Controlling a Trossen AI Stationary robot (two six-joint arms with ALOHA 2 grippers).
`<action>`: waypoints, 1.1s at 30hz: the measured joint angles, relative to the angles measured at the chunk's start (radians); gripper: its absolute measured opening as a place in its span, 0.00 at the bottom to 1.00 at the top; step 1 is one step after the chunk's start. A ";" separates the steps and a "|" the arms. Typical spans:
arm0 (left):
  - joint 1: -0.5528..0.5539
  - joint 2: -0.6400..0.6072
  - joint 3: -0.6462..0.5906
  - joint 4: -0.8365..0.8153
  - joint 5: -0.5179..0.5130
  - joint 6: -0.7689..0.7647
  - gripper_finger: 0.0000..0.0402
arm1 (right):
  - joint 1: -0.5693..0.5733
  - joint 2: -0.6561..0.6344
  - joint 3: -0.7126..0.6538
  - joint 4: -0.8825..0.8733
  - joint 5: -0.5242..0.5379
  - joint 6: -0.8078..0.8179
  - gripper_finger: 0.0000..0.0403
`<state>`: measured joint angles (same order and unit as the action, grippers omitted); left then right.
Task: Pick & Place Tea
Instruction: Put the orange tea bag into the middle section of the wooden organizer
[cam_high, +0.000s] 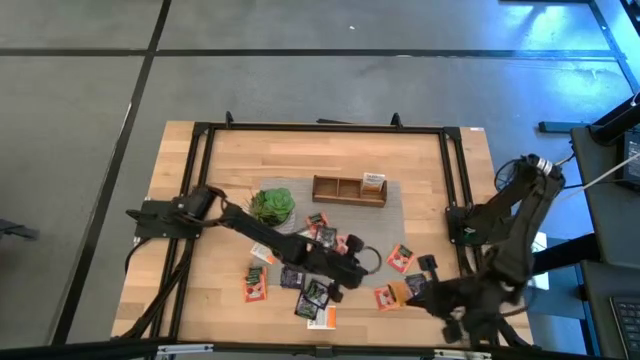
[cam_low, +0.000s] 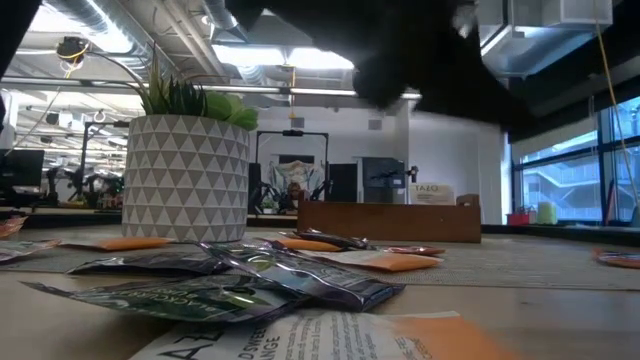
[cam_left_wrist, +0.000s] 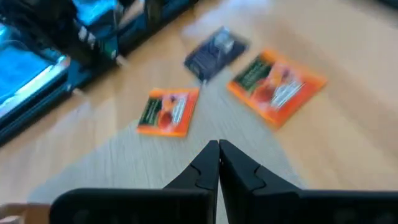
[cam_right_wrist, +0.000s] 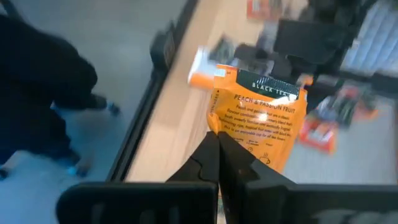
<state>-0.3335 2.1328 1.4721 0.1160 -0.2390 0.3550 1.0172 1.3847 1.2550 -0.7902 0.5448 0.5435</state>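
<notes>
Currently, an orange sachet (cam_right_wrist: 258, 121) lettered "BLACK TEA" and "PEACH & PASSION FRUIT" is clamped in the closed jaws of the right gripper (cam_right_wrist: 217, 140), held above the tabletop (cam_high: 420, 160). Left gripper (cam_left_wrist: 218, 149) jaws are closed, empty.

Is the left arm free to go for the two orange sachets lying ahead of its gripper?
Probably yes: the left gripper is shut and empty, and the two orange sachets lie flat with bare table between.

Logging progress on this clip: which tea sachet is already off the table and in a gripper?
The orange black-tea sachet printed "Peach & Passion Fruit", pinched in the right gripper at the table's near right edge. The other sachets lie on the table, except one standing in the wooden box.
</notes>
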 joint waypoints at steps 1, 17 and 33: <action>0.004 -0.026 -0.040 0.054 0.031 -0.008 0.02 | 0.010 -0.021 -0.020 0.034 0.029 -0.020 0.00; -0.009 -0.107 -0.285 0.577 0.190 -0.089 0.05 | -0.204 -0.242 -0.602 1.242 -0.571 -0.671 0.00; -0.011 -0.106 -0.278 0.701 0.189 -0.241 0.29 | -0.355 -0.189 -0.709 1.495 -0.680 -0.791 0.00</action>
<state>-0.3442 2.0266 1.1938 0.8166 -0.0498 0.1139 0.6617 1.1958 0.5457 0.7048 -0.1353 -0.2474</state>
